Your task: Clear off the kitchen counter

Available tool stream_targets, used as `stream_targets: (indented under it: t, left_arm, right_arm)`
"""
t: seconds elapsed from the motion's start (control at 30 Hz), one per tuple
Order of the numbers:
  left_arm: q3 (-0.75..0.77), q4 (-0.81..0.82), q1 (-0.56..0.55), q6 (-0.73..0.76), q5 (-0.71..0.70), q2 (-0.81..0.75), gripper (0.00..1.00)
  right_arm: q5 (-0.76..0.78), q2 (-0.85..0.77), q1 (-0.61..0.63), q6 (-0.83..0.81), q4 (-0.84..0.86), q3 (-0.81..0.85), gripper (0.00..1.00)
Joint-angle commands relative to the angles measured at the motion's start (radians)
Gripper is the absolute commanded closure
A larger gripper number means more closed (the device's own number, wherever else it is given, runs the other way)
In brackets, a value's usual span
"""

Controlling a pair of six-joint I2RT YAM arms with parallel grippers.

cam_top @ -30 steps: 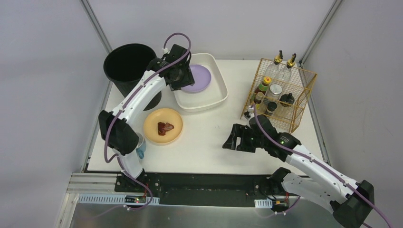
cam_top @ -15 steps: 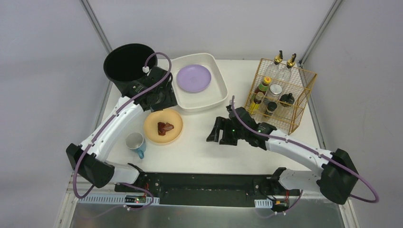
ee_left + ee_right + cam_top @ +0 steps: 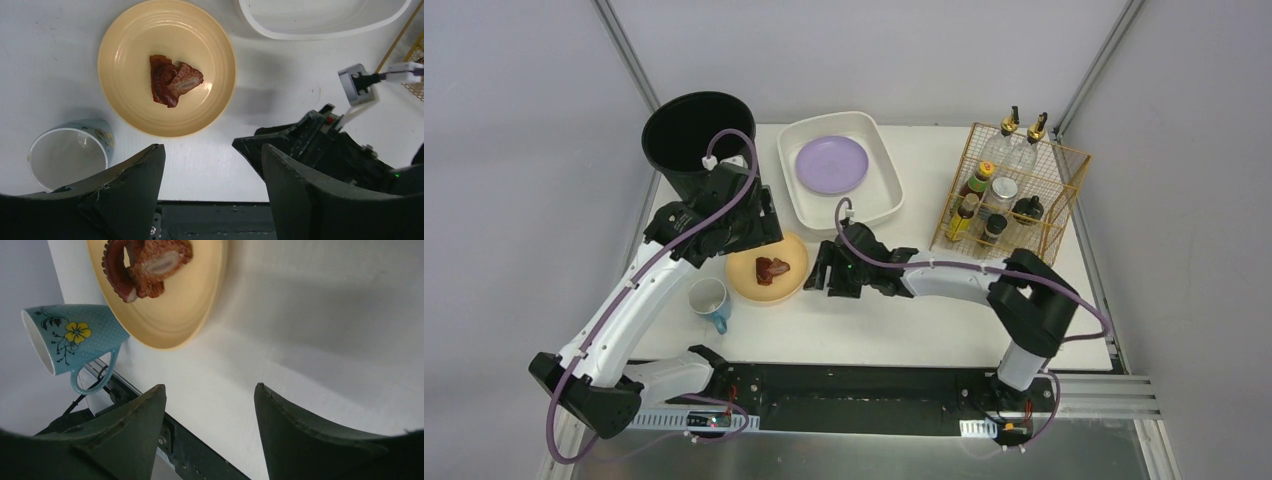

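Note:
On the white kitchen counter (image 3: 904, 310) stands a yellow plate (image 3: 750, 270) carrying a piece of brown food (image 3: 772, 268). A blue flowered cup (image 3: 711, 303) sits to its left. My left gripper (image 3: 759, 232) hovers over the plate's far-left rim, open and empty; in the left wrist view the left gripper (image 3: 212, 150) frames bare counter below the plate (image 3: 167, 67). My right gripper (image 3: 816, 271) sits just right of the plate, low over the counter, open and empty. In the right wrist view the right gripper (image 3: 210, 390) faces the plate (image 3: 170, 305), the food (image 3: 147, 262) and the cup (image 3: 70, 337).
A black bin (image 3: 696, 135) stands at the back left. A white basin (image 3: 886, 190) behind the yellow plate holds a purple plate (image 3: 832, 164). A gold wire rack (image 3: 1064, 200) with several bottles stands at the back right. A black rail (image 3: 844, 385) runs along the front edge.
My left arm drew back from the basin, where the purple plate lies, to above the yellow plate. My right arm swept left across the counter to the plate's right side.

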Motion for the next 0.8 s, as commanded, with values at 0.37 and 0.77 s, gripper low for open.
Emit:
stream_targets:
  t: [0.37,0.77]
  left_arm:
    - [-0.036,-0.062,-0.010,0.083,0.019,-0.114,0.25]
    - [-0.050,-0.066,-0.010,0.096,0.026,-0.137,0.25]
  right_arm:
    - [0.136,0.248,0.034,0.092,0.114,0.195,0.42]
    - [0.158,0.308,0.034,0.123,0.127,0.221,0.60]
